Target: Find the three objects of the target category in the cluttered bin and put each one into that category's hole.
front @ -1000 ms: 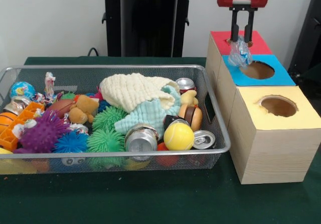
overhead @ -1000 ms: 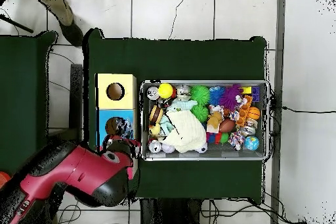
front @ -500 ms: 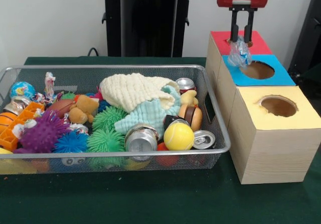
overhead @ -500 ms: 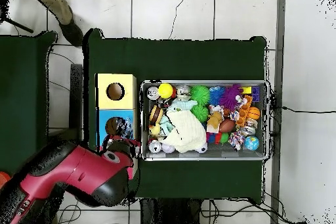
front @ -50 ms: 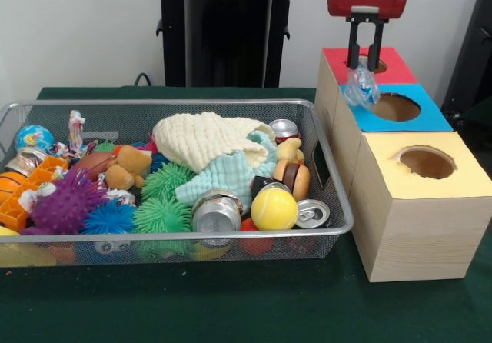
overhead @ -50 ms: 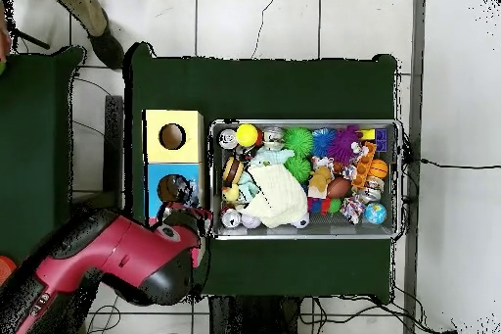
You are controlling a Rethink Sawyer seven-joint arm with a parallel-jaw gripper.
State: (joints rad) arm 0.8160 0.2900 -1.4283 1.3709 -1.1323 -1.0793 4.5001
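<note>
A crumpled clear plastic wrapper (front @ -50 ms: 360, 86) hangs from the claw (front @ -50 ms: 364, 55), whose two dark fingers are pinched narrow on its top edge, and it dangles over the seam between the red box (front @ -50 ms: 392, 64) and the blue box (front @ -50 ms: 400, 109) rather than squarely over either hole. That is the first risk as I judge it: released here, the wrapper would likely land on the flat lid, or slide off the near edge toward the wire bin (front @ -50 ms: 327, 166), since most of it sits to the bin side of the blue box's hole (front @ -50 ms: 394, 107). Thin, springy film of this kind also tends to cling to a finger or drift as it falls, so even a centred drop could snag on the rim. The grip catches only a small fold, so a quick sideways move could shake it loose early. Which hole is the right one cannot be told from the frames; the overhead view shows the claw (overhead @ -50 ms: 179, 208) at the robot-side edge of the blue box (overhead @ -50 ms: 173, 189), with the red box hidden under the arm (overhead @ -50 ms: 108, 266). The yellow box (front @ -50 ms: 421, 197) stands nearest the camera, untouched, and the bin remains crowded with cans, spiky balls and cloths on the green table (front @ -50 ms: 231, 304).
</note>
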